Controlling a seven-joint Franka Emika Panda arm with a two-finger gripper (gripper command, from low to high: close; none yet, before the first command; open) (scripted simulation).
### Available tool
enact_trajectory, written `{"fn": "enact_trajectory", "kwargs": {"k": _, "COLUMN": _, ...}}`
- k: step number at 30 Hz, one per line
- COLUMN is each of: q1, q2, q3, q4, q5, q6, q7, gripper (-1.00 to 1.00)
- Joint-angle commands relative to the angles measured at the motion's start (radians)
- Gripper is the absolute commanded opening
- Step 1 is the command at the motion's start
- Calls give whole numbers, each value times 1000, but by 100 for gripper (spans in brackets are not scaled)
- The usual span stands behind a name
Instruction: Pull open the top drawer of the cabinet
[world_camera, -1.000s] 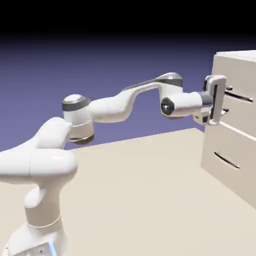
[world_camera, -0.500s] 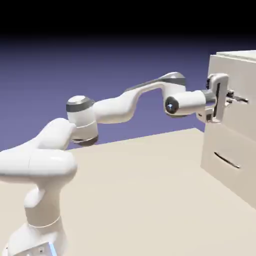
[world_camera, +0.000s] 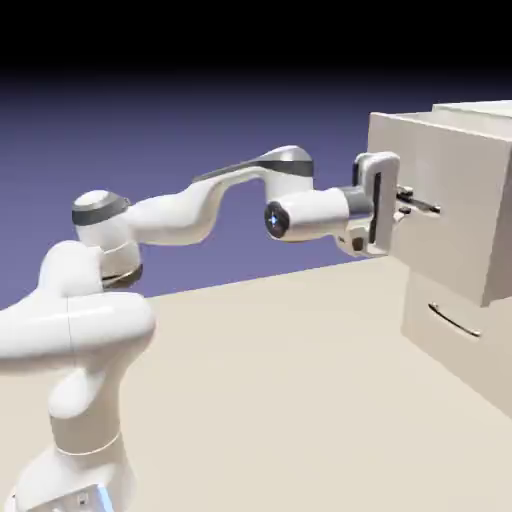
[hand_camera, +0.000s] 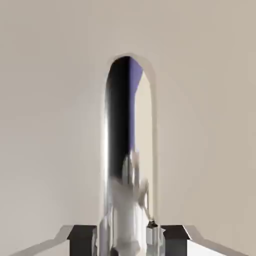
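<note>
At the exterior view's right, the top drawer (world_camera: 455, 190) stands pulled out from the cabinet (world_camera: 475, 355), above the lower drawer (world_camera: 440, 340), its handle (hand_camera: 120, 120) gripped between the closed fingers (hand_camera: 82, 240).

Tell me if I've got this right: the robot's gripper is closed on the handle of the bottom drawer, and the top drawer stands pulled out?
Not quite: the exterior view shows the gripper closed on the top drawer's handle. The top drawer does stand pulled out.

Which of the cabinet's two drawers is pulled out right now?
The top drawer, whose dark bar handle the gripper is closed on; the lower drawer sits further back, beneath it.
</note>
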Motion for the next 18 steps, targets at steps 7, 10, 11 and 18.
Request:
{"fn": "enact_trajectory", "kwargs": {"k": 7, "q1": 149, "q2": -158, "q3": -16, "q4": -117, "q5": -1, "q6": 31, "q7": -189, "gripper": -100}}
{"fn": "enact_trajectory", "kwargs": {"k": 10, "q1": 158, "q2": -267, "q3": -10, "q4": -90, "q5": 21, "q6": 65, "q7": -307, "gripper": -100}}
{"fn": "enact_trajectory", "kwargs": {"k": 11, "q1": 160, "q2": -303, "q3": -9, "q4": -79, "q5": 29, "q6": 76, "q7": -347, "gripper": -100}}
{"fn": "enact_trajectory", "kwargs": {"k": 18, "q1": 185, "q2": -557, "q3": -15, "q4": -3, "q5": 88, "q6": 160, "q7": -628, "gripper": -100}}
